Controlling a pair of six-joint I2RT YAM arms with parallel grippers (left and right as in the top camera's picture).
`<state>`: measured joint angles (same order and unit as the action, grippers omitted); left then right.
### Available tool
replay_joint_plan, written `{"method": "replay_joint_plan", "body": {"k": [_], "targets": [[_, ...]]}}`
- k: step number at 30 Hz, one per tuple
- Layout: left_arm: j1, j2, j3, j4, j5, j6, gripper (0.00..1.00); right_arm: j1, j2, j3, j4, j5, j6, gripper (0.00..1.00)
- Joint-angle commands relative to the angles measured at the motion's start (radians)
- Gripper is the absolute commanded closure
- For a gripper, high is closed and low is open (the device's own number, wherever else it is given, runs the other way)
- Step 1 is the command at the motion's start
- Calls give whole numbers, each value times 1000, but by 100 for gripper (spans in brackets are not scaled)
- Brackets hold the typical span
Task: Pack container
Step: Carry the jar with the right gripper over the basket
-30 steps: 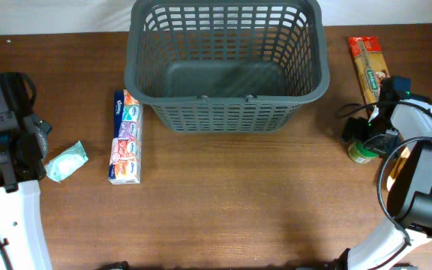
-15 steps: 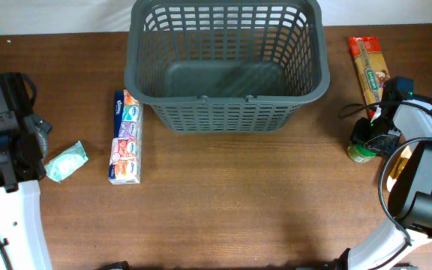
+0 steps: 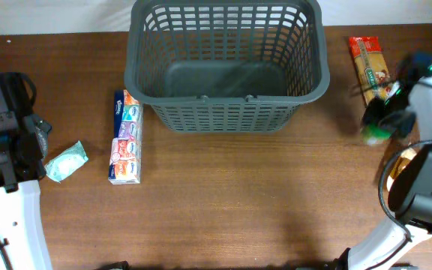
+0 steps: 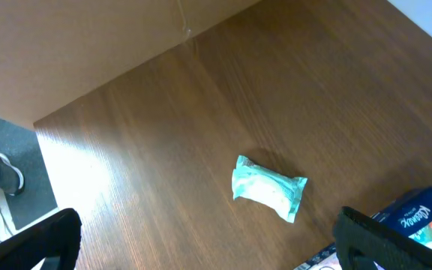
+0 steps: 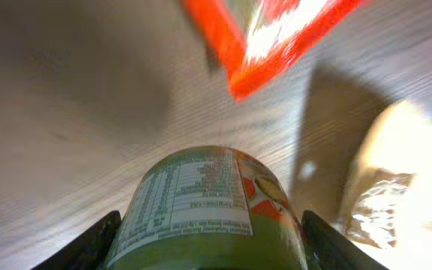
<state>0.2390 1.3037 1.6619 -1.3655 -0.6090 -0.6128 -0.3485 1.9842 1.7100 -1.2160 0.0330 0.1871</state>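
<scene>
The dark grey basket stands at the back middle of the table, nothing in it. My right gripper is shut on a green can with a nutrition label and holds it above the table, right of the basket; the can shows blurred in the overhead view. My left gripper is open and empty at the far left, above bare wood near a teal wipes packet, also in the overhead view.
A strip of tissue packs lies left of the basket and shows in the left wrist view. A red pasta packet lies at the back right, its corner in the right wrist view. A crinkled gold-and-white packet lies nearby.
My right gripper has lifted the green can off the table and moved it back and slightly right. The left arm has not moved.
</scene>
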Motion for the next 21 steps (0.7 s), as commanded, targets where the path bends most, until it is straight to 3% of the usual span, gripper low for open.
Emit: {"method": "replay_joint_plan", "body": {"k": [1,14,21], "targets": [[6,3,10,-1,4,4,1,-22,-14,190,-71,5,13,96],[6,3,10,-1,4,4,1,-31,-26,814,-368,-58,13,96],[6,3,10,0,4,4,1,-21,-70,1070,-334,-460,13,96]]}}
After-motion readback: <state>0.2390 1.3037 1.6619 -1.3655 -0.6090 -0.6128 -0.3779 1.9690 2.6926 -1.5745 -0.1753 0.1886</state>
